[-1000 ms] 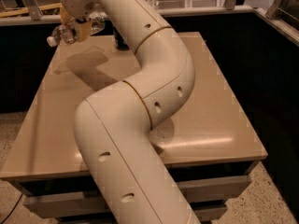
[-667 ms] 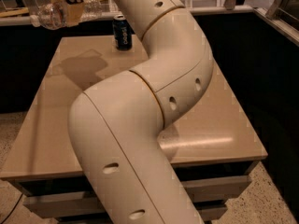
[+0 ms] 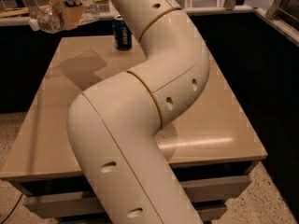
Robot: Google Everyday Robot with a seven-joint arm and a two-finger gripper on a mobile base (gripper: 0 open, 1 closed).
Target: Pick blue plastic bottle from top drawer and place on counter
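My gripper (image 3: 69, 12) is at the top left of the camera view, above the far left part of the counter (image 3: 70, 111). It is shut on the blue plastic bottle (image 3: 51, 18), a clear ribbed bottle held on its side with its white cap pointing left. The bottle hangs in the air well above the glossy beige tabletop. The top drawer (image 3: 224, 188) shows as a pale front below the counter's near edge, partly hidden by my arm.
A blue soda can (image 3: 122, 32) stands upright on the far part of the counter, right of the gripper. My large cream arm (image 3: 140, 125) crosses the middle of the view. Dark walls surround the table, with speckled floor at the lower corners.
The gripper with the bottle has stayed near the top left. The arm has swung, so the soda can now shows on the far counter.
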